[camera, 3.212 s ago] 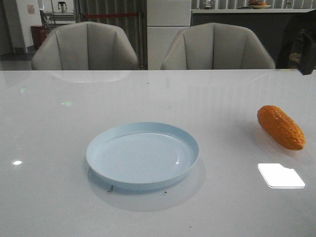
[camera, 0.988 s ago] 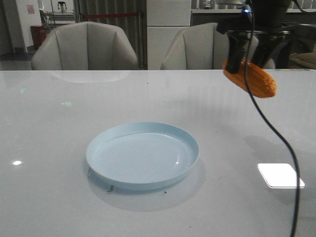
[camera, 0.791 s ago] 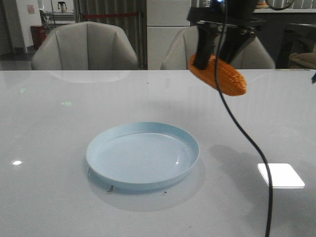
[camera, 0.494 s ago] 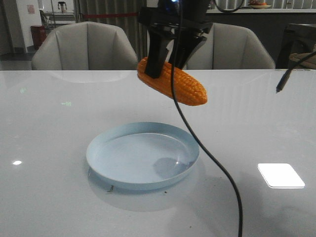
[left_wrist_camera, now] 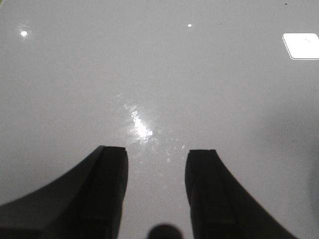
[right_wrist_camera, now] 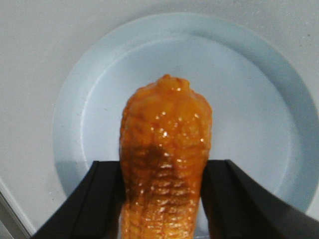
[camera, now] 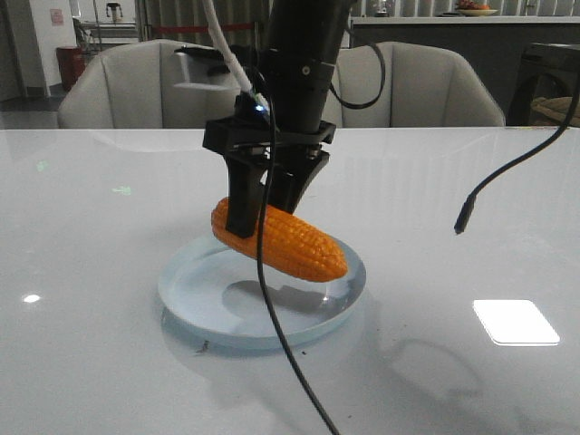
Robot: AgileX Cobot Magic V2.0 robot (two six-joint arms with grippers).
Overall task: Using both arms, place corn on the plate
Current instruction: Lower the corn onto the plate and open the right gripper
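Note:
The orange corn (camera: 288, 243) hangs tilted just above the pale blue plate (camera: 181, 294), its tapered tip low toward the plate's right rim. My right gripper (camera: 265, 205) is shut on the corn's thick end, the arm reaching down from above. In the right wrist view the corn (right_wrist_camera: 166, 139) sits between the black fingers (right_wrist_camera: 107, 199) over the plate (right_wrist_camera: 249, 99), with the right gripper (right_wrist_camera: 164, 169) closed round it. My left gripper (left_wrist_camera: 156, 154) is open and empty over bare white table; it does not show in the front view.
A black cable with a loose end (camera: 462, 222) hangs over the table to the right of the plate. Another cable (camera: 272, 326) trails down in front of the plate. Two grey chairs (camera: 154, 86) (camera: 417, 86) stand behind the table's far edge.
My right gripper has carried the corn from the right side of the table leftward and down, from high above the table to just over the plate.

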